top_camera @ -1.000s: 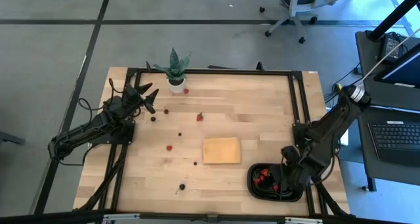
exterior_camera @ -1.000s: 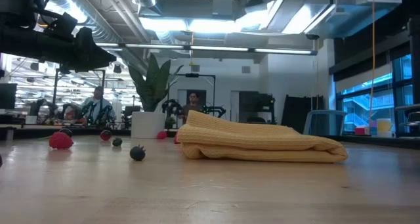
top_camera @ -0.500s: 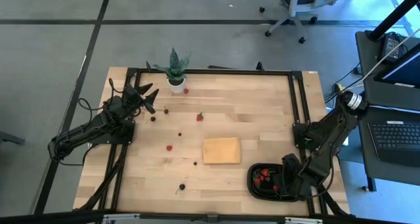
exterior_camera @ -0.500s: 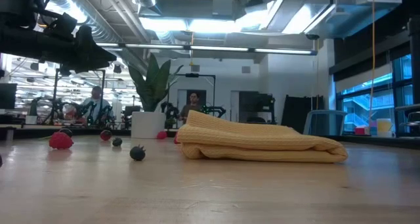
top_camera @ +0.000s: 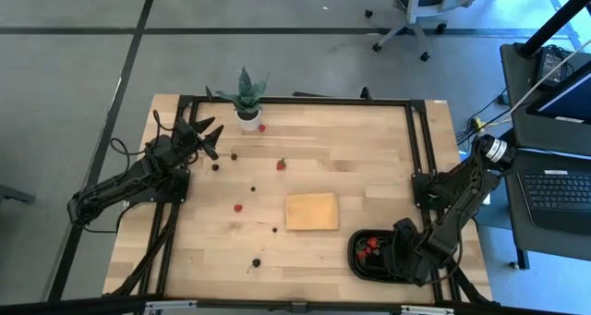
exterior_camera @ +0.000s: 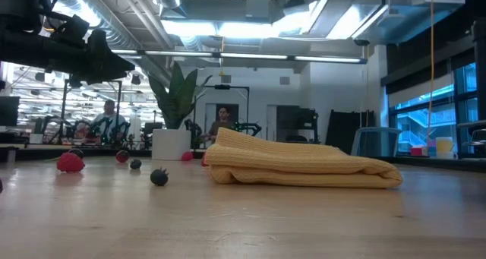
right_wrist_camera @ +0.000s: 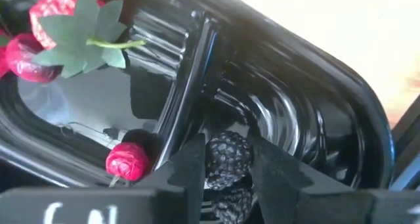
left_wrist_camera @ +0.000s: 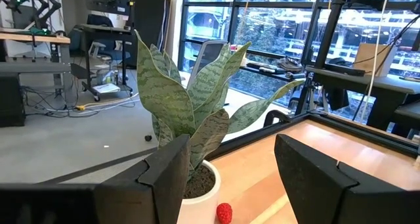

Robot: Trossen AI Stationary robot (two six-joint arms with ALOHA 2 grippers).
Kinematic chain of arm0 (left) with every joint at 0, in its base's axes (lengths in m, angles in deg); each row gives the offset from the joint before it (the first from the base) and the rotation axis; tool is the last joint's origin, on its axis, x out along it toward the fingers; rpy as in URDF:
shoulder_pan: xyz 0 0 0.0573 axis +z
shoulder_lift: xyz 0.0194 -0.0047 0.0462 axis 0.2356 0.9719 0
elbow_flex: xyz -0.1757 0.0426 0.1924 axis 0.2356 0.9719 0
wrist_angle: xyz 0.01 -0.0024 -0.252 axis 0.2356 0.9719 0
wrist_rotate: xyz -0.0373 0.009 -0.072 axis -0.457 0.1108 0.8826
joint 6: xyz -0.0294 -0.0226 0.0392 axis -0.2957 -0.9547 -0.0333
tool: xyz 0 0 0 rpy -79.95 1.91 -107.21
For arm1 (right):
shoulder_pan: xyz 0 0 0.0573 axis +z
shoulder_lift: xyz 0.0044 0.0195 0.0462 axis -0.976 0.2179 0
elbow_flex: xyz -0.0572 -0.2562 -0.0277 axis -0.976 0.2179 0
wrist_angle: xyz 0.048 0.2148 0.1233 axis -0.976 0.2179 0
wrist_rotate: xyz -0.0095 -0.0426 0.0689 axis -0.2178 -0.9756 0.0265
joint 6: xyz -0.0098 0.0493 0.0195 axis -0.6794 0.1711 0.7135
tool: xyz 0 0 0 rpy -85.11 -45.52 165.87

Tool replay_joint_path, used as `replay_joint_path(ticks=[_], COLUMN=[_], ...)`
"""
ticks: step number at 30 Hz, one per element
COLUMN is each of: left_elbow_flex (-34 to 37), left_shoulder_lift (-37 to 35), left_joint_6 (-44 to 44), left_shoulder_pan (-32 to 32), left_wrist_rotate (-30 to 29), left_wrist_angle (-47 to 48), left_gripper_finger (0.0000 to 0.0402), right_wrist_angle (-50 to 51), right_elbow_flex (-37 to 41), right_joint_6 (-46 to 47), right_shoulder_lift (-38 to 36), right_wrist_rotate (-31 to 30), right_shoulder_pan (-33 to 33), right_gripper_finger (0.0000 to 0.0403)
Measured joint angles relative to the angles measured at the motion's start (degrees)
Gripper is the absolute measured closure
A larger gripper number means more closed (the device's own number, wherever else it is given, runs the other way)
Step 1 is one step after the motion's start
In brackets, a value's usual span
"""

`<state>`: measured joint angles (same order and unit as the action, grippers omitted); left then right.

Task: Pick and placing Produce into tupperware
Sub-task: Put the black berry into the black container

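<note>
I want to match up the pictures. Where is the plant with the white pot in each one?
High view: the potted plant stands at the table's far edge, near the left gripper.
Low view: left of centre, behind the folded yellow cloth.
Left wrist view: straight ahead, beyond the fingers.
Right wrist view: not in it.
Shared landmark: the red berry beside the pot.
</note>
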<state>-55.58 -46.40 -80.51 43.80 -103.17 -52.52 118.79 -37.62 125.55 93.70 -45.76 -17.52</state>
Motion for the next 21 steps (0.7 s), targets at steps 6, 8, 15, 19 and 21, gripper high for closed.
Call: replay_joint_path(ticks=[6, 8, 15, 19, 21], left_elbow_flex=[0.0, 0.02, 0.0, 0.0, 0.0], left_shoulder_lift=[0.0, 0.0, 0.0, 0.0, 0.0], left_joint_6=[0.0, 0.0, 0.0, 0.0, 0.0], left_shoulder_pan=[0.0, 0.02, 0.01, 0.0, 0.01], left_wrist_rotate=[0.0, -0.02, -0.02, -0.02, -0.02], left_wrist_angle=[0.0, 0.0, 0.0, -0.01, 0.0], left_gripper_finger=[0.0186, 0.0186, 0.0186, 0.0186, 0.0186], right_wrist_angle=[-0.24, -0.24, -0.28, -0.33, -0.41], right_elbow_flex=[0.0, 0.0, 0.0, 0.0, 0.0], right_joint_6=[-0.83, -0.89, -1.06, -1.02, -1.04], right_shoulder_lift=[0.0, 0.0, 0.0, 0.0, 0.0], right_wrist_rotate=[0.02, 0.02, 0.03, 0.03, 0.04], right_shoulder_pan=[0.0, 0.0, 0.01, 0.02, 0.0], right_gripper_finger=[0.0285, 0.0285, 0.0284, 0.0284, 0.0283])
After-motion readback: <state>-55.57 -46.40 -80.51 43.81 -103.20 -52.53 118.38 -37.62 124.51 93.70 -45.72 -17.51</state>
